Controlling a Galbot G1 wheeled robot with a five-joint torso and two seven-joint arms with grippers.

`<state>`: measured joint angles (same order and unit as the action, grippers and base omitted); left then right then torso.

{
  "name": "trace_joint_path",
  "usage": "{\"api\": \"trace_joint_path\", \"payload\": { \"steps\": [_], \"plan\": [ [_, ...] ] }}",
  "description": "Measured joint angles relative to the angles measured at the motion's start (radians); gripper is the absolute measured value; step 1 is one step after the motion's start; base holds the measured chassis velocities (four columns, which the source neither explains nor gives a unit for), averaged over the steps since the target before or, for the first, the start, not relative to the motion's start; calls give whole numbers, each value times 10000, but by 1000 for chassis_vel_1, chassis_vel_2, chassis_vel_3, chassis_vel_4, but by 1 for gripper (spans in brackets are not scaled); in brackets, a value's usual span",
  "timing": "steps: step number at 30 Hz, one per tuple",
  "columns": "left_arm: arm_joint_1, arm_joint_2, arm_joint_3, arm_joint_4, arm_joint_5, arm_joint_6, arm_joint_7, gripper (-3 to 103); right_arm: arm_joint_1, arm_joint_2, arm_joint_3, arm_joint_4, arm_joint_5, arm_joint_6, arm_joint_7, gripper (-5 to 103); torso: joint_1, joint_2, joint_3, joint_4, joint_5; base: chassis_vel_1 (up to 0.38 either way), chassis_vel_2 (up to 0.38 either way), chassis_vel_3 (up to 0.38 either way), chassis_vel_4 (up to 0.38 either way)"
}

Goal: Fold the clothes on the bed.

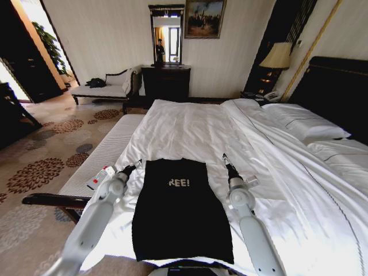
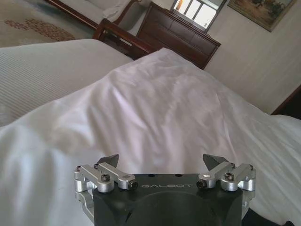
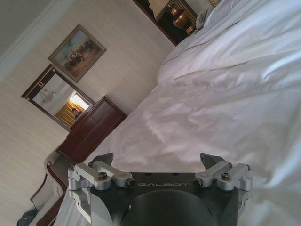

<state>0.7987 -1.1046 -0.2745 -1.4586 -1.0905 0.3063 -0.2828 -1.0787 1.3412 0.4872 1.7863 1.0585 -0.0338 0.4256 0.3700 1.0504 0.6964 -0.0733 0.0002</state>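
lying flat on the white duvet (image 1: 195,129) at the foot edge of the bed (image 1: 322,190), the black t-shirt (image 1: 179,213) is folded into a narrow upright strip, with only "ree!" of its white lettering showing near the upper end. the left gripper (image 1: 138,163) hovers just beside the strip's upper left corner, and the right gripper (image 1: 225,157) sits just beside its upper right corner; neither touches the fabric. in the left wrist view the left gripper (image 2: 162,161) has its jaws spread wide over bare duvet, holding nothing. in the right wrist view the right gripper (image 3: 157,159) also has its jaws spread wide and holding nothing. a striped cushioned bench (image 1: 100,155) runs along the bed's left side.
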Motion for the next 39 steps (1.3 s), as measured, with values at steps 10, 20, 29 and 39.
{"api": "trace_joint_path", "payload": {
  "steps": [10,20,29,39],
  "plan": [
    [-1104,-751,948,1766,730,-44,471,100,422,6,-305,-628,-89,-15,17,100,0,0,-1,1,0,0,0,0,0],
    [-1539,-1252,1266,2709,870,-135,774,81,676,29,-505,-1102,-141,-66,159,100,0,0,-1,1,-1,0,0,0,0],
    [-1547,-1211,1079,2814,806,-147,789,47,818,-64,-595,-1451,-127,-154,449,100,-1,0,-2,1,-2,0,0,0,0],
    [-1691,-1258,931,3319,886,-178,829,10,1298,-371,-1164,-2416,-18,-276,550,100,-1,1,-2,0,-2,0,0,0,0]
  ]
}}
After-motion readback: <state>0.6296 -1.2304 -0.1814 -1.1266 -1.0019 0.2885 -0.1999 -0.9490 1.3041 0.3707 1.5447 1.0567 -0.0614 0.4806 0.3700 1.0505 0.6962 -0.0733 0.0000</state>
